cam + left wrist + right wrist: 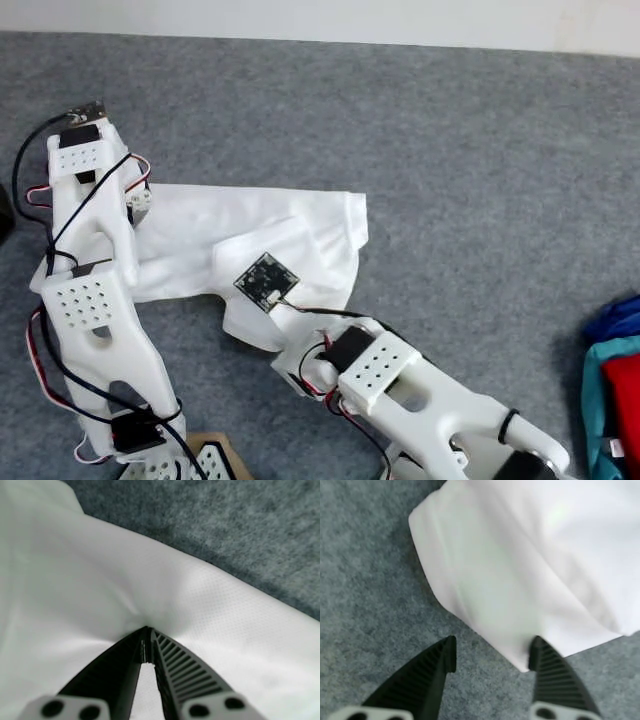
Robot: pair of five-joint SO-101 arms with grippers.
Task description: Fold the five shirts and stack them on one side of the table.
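My left gripper (147,631) pinches the white shirt (255,215), apparently to anchor it, while my right gripper (492,654) gapes wide at its folded corner.

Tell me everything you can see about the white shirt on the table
The white shirt is thin, soft-looking fabric with a fine dotted weave. It is partly folded and rumpled, with overlapping layers, and lies on the grey table. The left gripper is shut on a pinch of its cloth. The right gripper is open at a folded corner, one fingertip at the edge.
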